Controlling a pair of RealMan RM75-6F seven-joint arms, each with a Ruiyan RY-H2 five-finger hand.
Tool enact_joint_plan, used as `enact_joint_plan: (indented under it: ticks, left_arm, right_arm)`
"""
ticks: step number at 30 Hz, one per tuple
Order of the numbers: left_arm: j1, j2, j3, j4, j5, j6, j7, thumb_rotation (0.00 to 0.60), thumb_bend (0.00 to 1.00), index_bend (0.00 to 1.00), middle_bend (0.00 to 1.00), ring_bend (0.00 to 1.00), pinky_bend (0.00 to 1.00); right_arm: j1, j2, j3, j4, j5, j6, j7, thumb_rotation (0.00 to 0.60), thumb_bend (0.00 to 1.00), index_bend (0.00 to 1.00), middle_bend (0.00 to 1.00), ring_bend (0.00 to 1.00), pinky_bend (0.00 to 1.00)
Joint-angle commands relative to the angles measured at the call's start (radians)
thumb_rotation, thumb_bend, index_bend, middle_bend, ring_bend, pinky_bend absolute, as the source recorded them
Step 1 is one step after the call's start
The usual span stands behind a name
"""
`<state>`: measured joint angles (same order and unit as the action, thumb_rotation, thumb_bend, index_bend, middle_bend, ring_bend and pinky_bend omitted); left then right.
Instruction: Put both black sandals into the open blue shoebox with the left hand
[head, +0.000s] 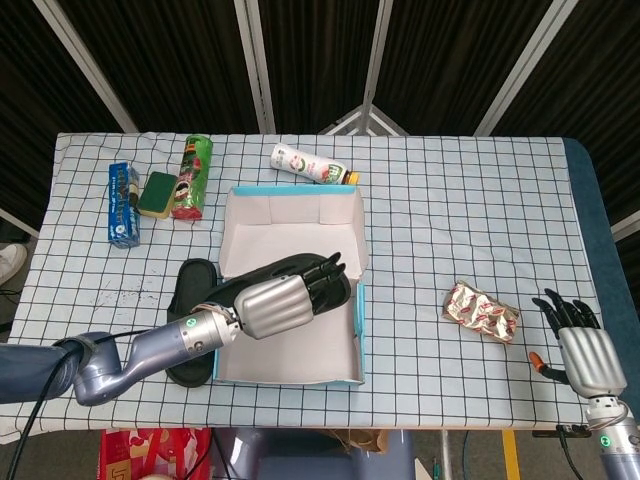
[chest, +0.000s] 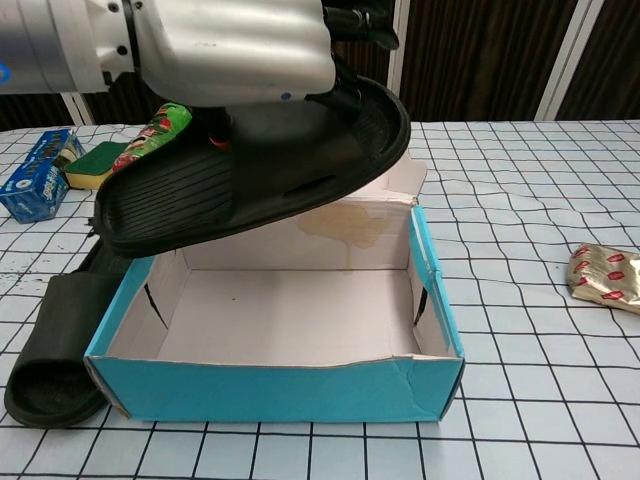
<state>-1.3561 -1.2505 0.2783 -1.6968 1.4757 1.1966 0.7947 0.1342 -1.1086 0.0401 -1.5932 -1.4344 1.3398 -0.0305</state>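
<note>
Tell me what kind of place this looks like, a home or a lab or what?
Probably a robot test bench, not a home: a table under a checked cloth, dark corrugated panels behind, and mismatched props, a snack can, sponge, bottle, beside the shoebox.

One sandal held over the box, one on the table.

The blue shoebox (chest: 300, 385) sits open, pale cardboard interior, stained back wall, lid flap standing up behind. First black sandal (chest: 250, 175) is gripped by the left hand (head: 275, 303) and held tilted above the box's open interior, ribbed side facing the chest camera, not resting on the floor. Second black sandal (head: 190, 320) lies flat on the table just beside the box's left wall.
</note>
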Motion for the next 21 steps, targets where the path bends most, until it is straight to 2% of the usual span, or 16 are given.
enact_joint_plan:
  ticks: [1,11,21]
  left_arm:
    - [0.024,-0.064,-0.050,0.127,0.073,-0.037,-0.091,0.600,0.26,0.48,0.50,0.07,0.04]
    - [0.035,-0.189,-0.090,0.355,0.254,-0.057,-0.233,0.600,0.26,0.48,0.50,0.07,0.05]
    - [0.053,-0.249,-0.115,0.451,0.362,-0.045,-0.320,0.600,0.26,0.48,0.50,0.07,0.05]
  right_arm:
    - [0.001,0.000,0.002,0.002,0.009,-0.007,-0.001,0.600,0.29,0.16,0.08,0.16,0.10]
    - [0.008,-0.001,0.006,0.002,0.037,-0.034,-0.016,0.600,0.29,0.16,0.08,0.16,0.10]
    - [0.011,0.000,0.007,-0.001,0.047,-0.044,-0.022,0.600,0.29,0.16,0.08,0.16,0.10]
